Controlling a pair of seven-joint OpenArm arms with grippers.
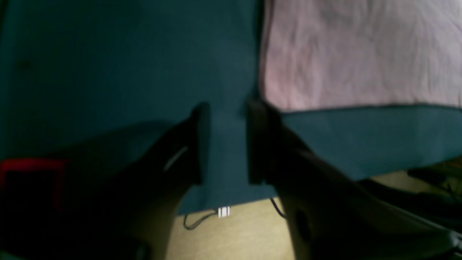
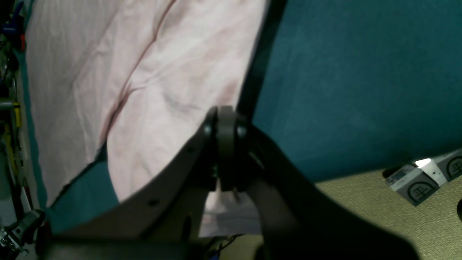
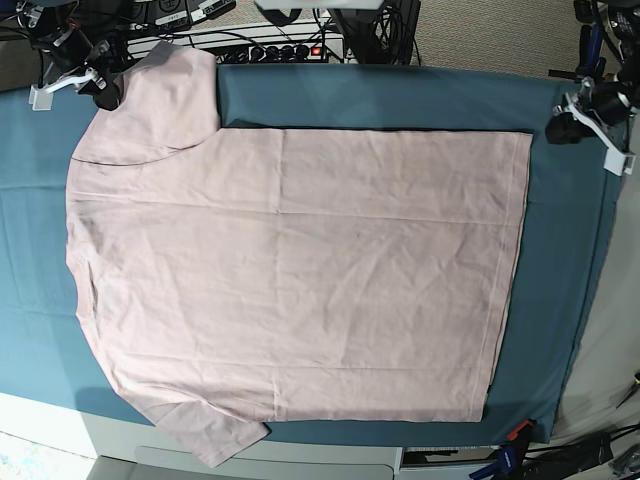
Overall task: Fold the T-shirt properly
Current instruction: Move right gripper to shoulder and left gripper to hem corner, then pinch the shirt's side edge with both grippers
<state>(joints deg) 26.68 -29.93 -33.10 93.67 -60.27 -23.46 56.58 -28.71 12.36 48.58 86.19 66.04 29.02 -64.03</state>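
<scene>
The pale pink T-shirt (image 3: 300,270) lies flat on the teal table cloth (image 3: 560,250) with its plain side up, collar to the left and hem to the right. My left gripper (image 1: 228,144) is open just off the shirt's far hem corner (image 1: 361,54), with only teal cloth (image 1: 108,72) between its fingers; in the base view the left gripper (image 3: 560,128) is at the far right. My right gripper (image 2: 225,144) is shut over the edge of the shirt (image 2: 144,72), and no fabric shows between its pads. In the base view the right gripper (image 3: 103,95) sits by the far sleeve.
A power strip with cables (image 3: 270,45) runs behind the table's far edge. Grey boxes (image 2: 415,184) lie on the carpet beside the table. A red clamp (image 3: 515,435) grips the cloth at the near right corner. A red-edged object (image 1: 29,169) sits low left in the left wrist view.
</scene>
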